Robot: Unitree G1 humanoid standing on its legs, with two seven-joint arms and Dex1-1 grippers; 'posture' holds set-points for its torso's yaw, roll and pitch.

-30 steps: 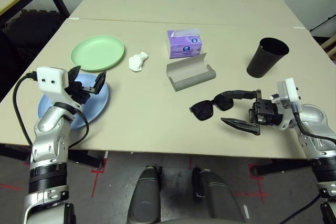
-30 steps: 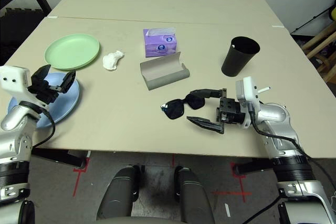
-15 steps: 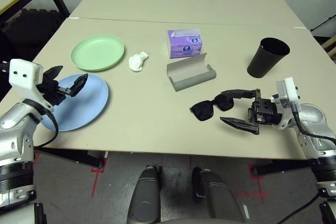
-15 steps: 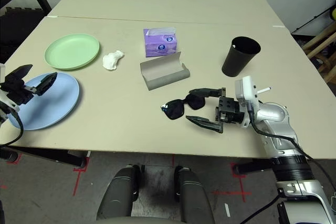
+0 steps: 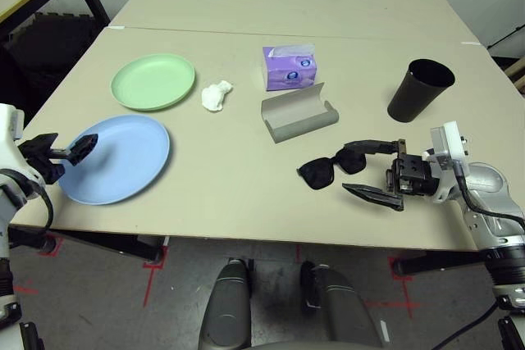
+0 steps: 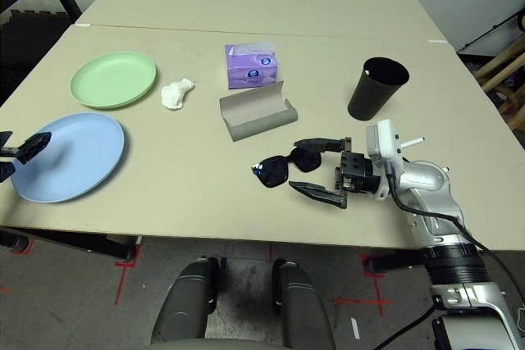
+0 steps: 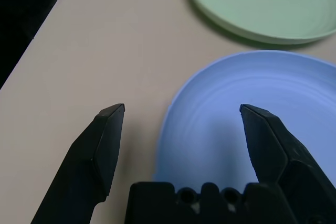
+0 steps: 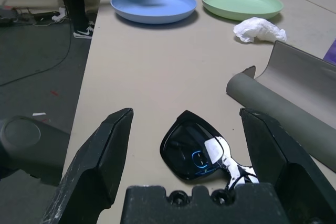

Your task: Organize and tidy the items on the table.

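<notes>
Both hands wide, nothing held

Left hand (image 5: 70, 150) hovers at the blue plate's (image 5: 115, 158) edge; right hand (image 5: 371, 171) flanks sunglasses (image 5: 328, 169) on the counter (image 5: 221, 161), near the case (image 5: 297, 114).

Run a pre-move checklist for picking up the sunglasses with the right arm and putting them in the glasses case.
1. Right gripper jaws open: ok.
2. Black sunglasses lie free on the table, not held: ok.
3. Sunglasses line up between the right jaws in the right wrist view: ok.
4. Grey glasses case is open and holds nothing: ok.
5. Left gripper is far off by the light blue plate, open and holding nothing: ok.
6. Sunglasses arms folded: cannot tell.
</notes>
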